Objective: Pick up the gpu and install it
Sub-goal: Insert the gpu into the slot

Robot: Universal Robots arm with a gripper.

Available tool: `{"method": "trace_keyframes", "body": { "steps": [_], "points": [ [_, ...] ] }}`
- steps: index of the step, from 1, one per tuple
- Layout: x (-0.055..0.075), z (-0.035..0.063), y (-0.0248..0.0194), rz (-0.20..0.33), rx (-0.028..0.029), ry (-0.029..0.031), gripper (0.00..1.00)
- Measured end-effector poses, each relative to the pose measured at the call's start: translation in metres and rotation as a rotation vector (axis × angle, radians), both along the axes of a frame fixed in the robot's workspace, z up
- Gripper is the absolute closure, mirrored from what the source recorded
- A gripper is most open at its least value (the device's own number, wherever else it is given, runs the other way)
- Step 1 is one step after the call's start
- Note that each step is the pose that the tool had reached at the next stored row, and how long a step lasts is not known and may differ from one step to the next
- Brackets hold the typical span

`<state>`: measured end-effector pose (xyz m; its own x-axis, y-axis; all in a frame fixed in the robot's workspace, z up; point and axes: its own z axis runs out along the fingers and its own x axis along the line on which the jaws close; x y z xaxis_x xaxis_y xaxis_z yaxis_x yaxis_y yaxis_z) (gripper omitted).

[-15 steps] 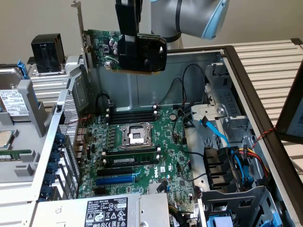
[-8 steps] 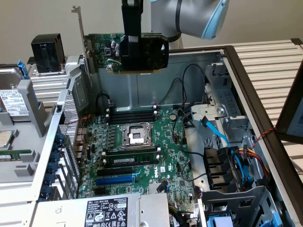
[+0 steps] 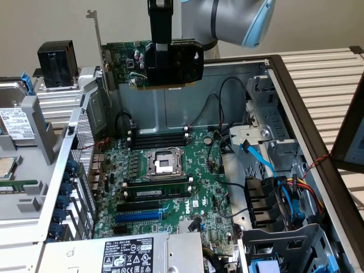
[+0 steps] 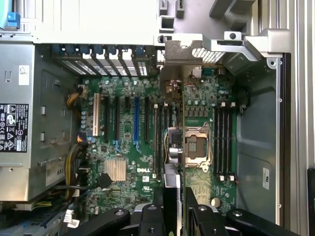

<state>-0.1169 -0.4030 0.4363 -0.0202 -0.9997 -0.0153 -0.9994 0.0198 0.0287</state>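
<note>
The gpu [image 3: 176,61], a short green card with a black cooler shroud and a metal end bracket [image 3: 95,40], hangs in the air above the back of the open computer case. My gripper [image 3: 161,60] comes straight down from above and is shut on it near the card's middle. In the wrist view the gpu [image 4: 180,123] is seen edge-on between my fingers [image 4: 170,209], with its bracket [image 4: 197,49] at the far end. The green motherboard [image 3: 170,187] lies below, and its blue slot [image 3: 139,216] and black slots stand free.
The case holds a CPU socket [image 3: 163,165], RAM sticks [image 3: 159,136], a power supply [image 3: 125,253], a drive cage [image 3: 284,244] and loose cables [image 3: 259,159]. A hard disk [image 3: 17,125] and a black block [image 3: 57,62] lie outside, on the exterior view's left.
</note>
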Motion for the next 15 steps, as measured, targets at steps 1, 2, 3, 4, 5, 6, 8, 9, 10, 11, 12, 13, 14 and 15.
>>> {"method": "trace_keyframes", "body": {
  "steps": [1,2,3,4,5,6,8,9,10,11,12,13,14,15],
  "points": [
    [0.0000,0.0000,-0.0001,0.000,0.0001,-0.0004,0.73],
    [0.0000,0.0000,-0.0002,0.000,0.0002,-0.0008,0.73],
    [0.0000,-0.0001,-0.0004,0.000,0.0004,-0.0011,0.73],
    [0.0000,-0.0001,-0.0004,0.000,0.0004,-0.0012,0.73],
    [0.0000,-0.0001,-0.0005,0.000,0.0003,-0.0012,0.73],
    [0.0000,-0.0001,-0.0005,0.000,0.0003,-0.0012,0.73],
    [0.0000,-0.0001,-0.0005,0.000,0.0003,-0.0013,0.73],
    [0.0000,-0.0001,-0.0005,0.000,0.0003,-0.0012,0.73],
    [0.0000,-0.0001,-0.0005,0.000,0.0003,-0.0012,0.73],
    [0.0000,-0.0001,-0.0005,0.000,0.0003,-0.0012,0.73],
    [0.0000,-0.0001,-0.0005,0.000,0.0003,-0.0012,0.73],
    [0.0000,-0.0001,-0.0005,0.000,0.0003,-0.0012,0.73],
    [0.0000,-0.0001,-0.0005,0.000,0.0003,-0.0013,0.73],
    [0.0000,-0.0001,-0.0005,0.000,0.0003,-0.0013,0.73]
  ]
}}
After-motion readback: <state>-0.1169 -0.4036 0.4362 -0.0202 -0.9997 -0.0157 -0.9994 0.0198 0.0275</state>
